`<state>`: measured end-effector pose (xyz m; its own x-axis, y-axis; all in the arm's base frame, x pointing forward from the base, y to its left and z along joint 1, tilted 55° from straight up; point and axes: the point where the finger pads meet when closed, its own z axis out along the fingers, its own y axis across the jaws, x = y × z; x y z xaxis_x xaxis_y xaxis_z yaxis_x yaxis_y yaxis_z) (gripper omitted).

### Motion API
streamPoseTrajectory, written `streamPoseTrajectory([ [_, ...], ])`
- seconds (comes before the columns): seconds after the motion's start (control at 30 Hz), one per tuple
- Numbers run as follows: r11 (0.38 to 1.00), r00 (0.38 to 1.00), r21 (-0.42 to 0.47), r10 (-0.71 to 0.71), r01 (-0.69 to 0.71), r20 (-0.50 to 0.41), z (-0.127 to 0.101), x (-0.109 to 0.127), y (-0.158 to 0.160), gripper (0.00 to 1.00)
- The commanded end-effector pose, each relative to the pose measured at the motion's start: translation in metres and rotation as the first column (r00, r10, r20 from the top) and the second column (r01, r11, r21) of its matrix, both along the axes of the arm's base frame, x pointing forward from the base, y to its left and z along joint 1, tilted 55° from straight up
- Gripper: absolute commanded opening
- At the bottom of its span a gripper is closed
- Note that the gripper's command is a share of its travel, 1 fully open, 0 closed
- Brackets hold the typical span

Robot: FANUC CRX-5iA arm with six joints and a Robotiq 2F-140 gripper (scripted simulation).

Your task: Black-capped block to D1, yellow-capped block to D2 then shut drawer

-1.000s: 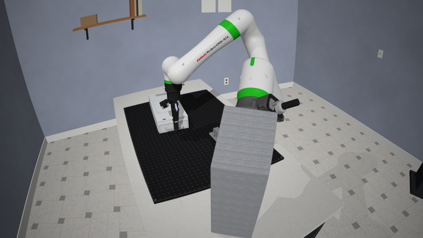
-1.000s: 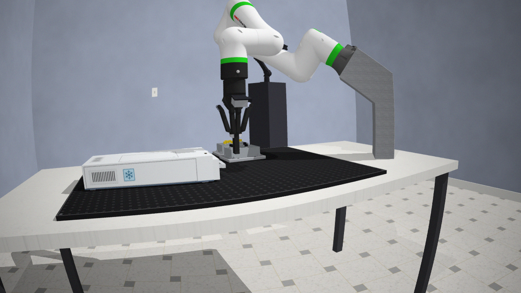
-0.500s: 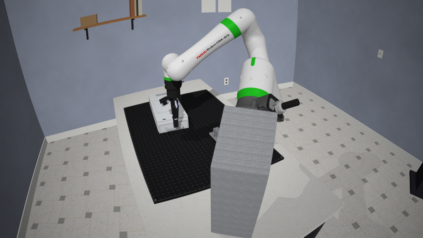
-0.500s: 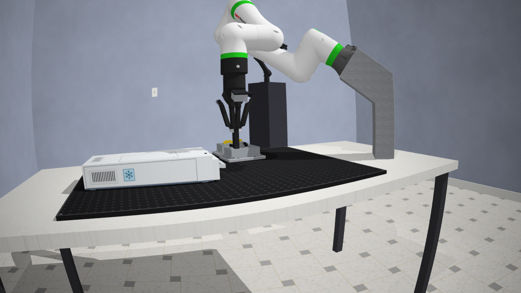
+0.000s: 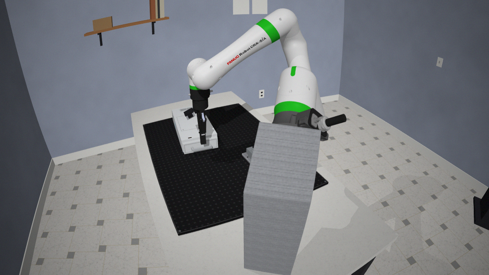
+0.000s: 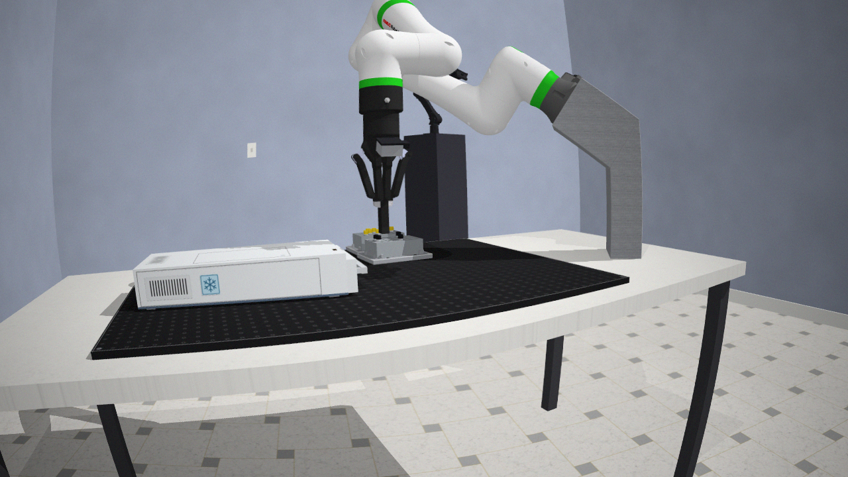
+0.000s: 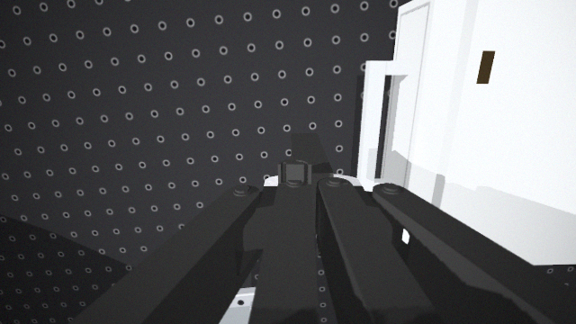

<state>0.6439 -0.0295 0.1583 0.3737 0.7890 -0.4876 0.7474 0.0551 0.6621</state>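
Gripper closed on nothing, drawer looking shut

The gripper point(image 5: 203, 140) point(image 6: 383, 228) point(image 7: 303, 154) is pointing down, jaws pressing together with nothing between them. Its tips are hovering near the drawer handle point(image 5: 201, 148) point(image 6: 362, 269) point(image 7: 371, 119), apart from it. The drawer front point(image 5: 189, 147) point(image 7: 416, 40) is sitting flush in the white cooler point(image 5: 186, 128) point(image 6: 237, 278) point(image 7: 517, 126), whose small top window (lamp, probably) is showing dark. Farther out, the black-capped block point(image 6: 394, 246) and yellow-capped block point(image 6: 357, 239) are standing outside the cooler on grey plates (bores too small to check). In the top view, the grey pedestal point(image 5: 280, 160) point(image 6: 625, 171) is mostly hiding them. The arm point(image 5: 235, 51) point(image 6: 415, 53) is reaching over the black deck point(image 5: 201, 194) point(image 6: 474, 278) point(image 7: 180, 99).

The black two-fingered pincer point(image 5: 203, 142) point(image 6: 383, 230) point(image 7: 303, 154) has risen almost straight up, its tips now higher beside the handle end of the white box-shaped cooler point(image 5: 191, 127) point(image 6: 237, 278) point(image 7: 517, 112); the white-and-green arm's point(image 5: 235, 51) point(image 6: 379, 59) wrist and elbow have lifted too.
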Motion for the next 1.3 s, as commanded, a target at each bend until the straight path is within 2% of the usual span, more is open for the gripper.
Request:
streamPoseTrajectory([
  [0.0,1.000,1.000,0.000,0.001,-0.001,0.001,0.003,-0.002,0.003,0.10],
  [0.53,1.000,1.000,0.000,0.001,-0.001,0.001,0.013,-0.012,0.014,0.10],
  [1.13,1.000,1.000,0.000,0.001,-0.001,0.001,0.013,-0.012,0.015,0.10],
  [1.17,1.000,1.000,0.000,0.001,-0.001,0.001,0.012,-0.016,0.015,0.35],
  [1.27,1.000,1.000,0.000,0.001,-0.001,0.001,0.007,-0.027,0.018,0.35],
])
